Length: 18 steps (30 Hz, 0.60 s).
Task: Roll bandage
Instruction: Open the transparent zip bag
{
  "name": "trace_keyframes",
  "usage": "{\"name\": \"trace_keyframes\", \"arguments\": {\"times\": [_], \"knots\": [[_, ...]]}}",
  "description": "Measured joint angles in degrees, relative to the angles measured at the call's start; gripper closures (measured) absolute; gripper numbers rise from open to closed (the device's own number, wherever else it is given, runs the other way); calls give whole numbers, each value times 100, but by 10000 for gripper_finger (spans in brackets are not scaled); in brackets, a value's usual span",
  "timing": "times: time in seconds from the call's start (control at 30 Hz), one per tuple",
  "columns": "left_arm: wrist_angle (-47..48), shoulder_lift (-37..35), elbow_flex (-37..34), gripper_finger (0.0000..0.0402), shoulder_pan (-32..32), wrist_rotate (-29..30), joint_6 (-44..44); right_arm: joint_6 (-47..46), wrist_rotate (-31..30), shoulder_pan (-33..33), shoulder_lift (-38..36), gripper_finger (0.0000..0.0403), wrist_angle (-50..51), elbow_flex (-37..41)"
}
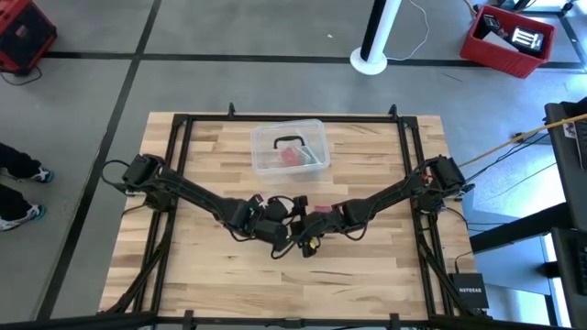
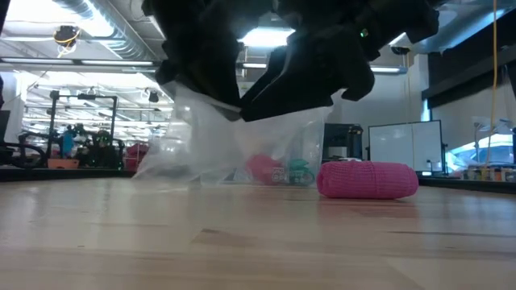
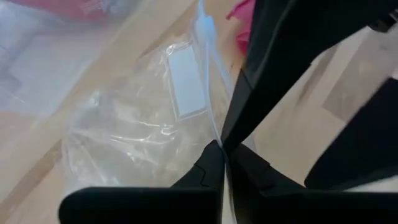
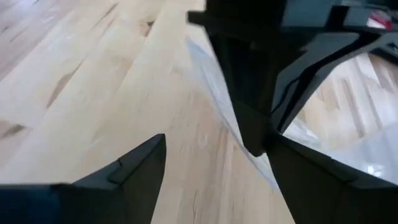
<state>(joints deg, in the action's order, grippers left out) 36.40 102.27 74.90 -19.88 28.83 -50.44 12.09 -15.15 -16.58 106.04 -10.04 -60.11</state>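
1. At the table's centre, the left gripper (image 3: 222,163) is pinched fully closed on the edge of a crumpled clear plastic wrapper (image 3: 143,118), the film caught between its two dark fingertips (image 3: 208,167). The risk: it has hold of the packaging, not the bandage, and a lift would carry only the wrapper away.

2. The right gripper (image 4: 214,165) hovers just beside it over the pale wooden table (image 1: 367,275), fingers spread wide and holding nothing. The left arm's fingers stand directly in front of it. The risk: any closing or forward move could strike them or snag the same film.

3. The bandage, a small pink roll of soft elastic fabric (image 2: 368,179), lies on its side on the table, just beside the hanging wrapper, apart from both grippers. Whether a loose end trails from it cannot be told. The risk: a tug on the plastic may drag across the roll and send it rolling off.

4. Farther back, a clear plastic box (image 1: 266,151) with pink and green contents sits near the table's far edge, well apart. The risk: its pink contents could be mistaken for the target.
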Motion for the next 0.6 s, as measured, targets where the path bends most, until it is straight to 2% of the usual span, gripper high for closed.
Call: {"name": "trace_keyframes", "arguments": {"times": [0.23,0.37,0.47,0.53,0.6], "knots": [[354,-49,161,401,-69,-38,14,444,103,6,-14,123,82,-11],[293,-71,172,401,-80,-182,68,720,-451,1,12,123,141,11],[295,-71,172,401,-110,-210,117,1003,-582,11,15,123,41,11],[272,-71,172,401,-116,-248,145,1053,-424,11,15,123,48,11],[240,-71,172,401,-128,-261,160,1070,60,11,15,123,101,11]]}}
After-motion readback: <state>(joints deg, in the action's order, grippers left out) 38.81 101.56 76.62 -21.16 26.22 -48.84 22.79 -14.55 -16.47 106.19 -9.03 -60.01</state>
